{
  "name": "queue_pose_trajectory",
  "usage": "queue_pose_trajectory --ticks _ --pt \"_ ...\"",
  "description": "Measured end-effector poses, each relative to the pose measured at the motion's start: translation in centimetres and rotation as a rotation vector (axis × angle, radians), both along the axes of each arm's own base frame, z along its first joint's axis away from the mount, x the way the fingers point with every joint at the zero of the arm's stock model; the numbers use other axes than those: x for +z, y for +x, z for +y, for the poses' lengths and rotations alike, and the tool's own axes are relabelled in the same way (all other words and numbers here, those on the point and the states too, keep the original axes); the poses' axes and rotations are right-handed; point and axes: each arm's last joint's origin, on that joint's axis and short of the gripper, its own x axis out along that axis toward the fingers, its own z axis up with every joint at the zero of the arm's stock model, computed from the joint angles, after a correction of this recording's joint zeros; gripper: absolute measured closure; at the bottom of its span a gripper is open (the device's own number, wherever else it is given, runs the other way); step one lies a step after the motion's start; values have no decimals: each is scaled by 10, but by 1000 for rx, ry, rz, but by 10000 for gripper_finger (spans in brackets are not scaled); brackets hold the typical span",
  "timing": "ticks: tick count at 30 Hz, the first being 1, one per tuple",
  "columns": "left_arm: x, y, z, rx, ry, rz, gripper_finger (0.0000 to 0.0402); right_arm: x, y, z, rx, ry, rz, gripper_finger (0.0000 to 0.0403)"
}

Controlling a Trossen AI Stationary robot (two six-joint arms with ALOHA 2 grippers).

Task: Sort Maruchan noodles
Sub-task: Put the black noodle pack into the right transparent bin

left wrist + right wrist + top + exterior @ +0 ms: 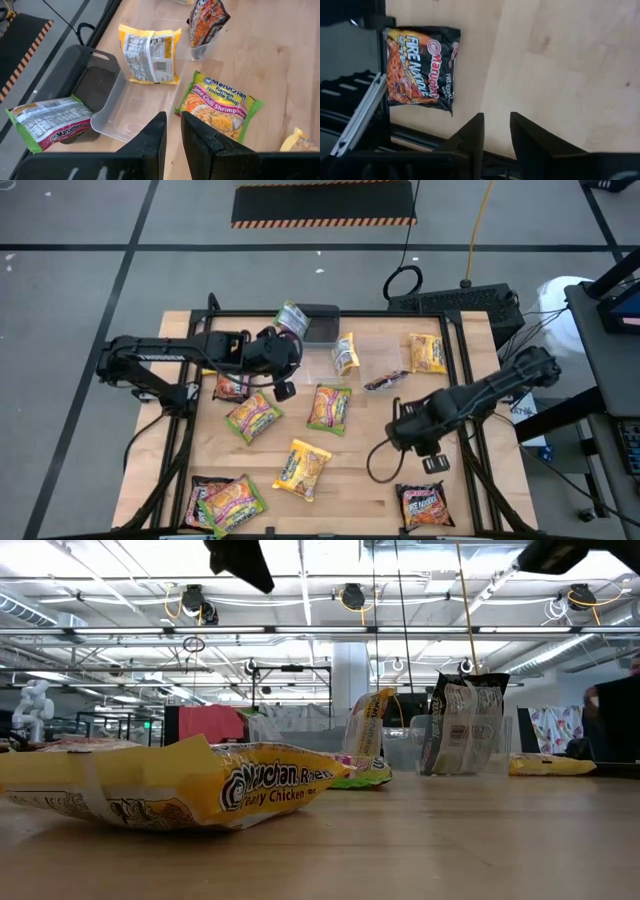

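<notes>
Below, the right gripper [495,131], fingers parted and empty, hovers near the flat black packet [421,66].

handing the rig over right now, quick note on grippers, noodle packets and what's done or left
Left gripper: empty, fingers slightly apart, over the table's back left.
Right gripper: empty, narrow gap, above the front right; a black Fire packet lies below.
In the clear tubs: a yellow packet and a dark packet. A green packet leans on the grey box.
Left: many packets loose on the table, including several green ones.
</notes>
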Motion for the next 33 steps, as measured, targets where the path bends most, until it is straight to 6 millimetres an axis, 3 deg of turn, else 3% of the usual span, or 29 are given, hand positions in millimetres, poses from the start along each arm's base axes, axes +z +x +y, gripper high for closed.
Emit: queue_pose_trajectory --ticks 6,14,24,33 --pt "0 0 -7 -24 1 1 337 -20 5 27 85 30 -53 316" --pt "0 0 -19 -61 -2 -1 337 -59 1 44 85 110 -74 319" --pt "0 -1 -31 -87 -15 -6 337 -114 -15 52 81 234 -54 319" --pt "0 -1 -32 -80 -24 -11 337 -130 -18 52 96 267 -104 319"
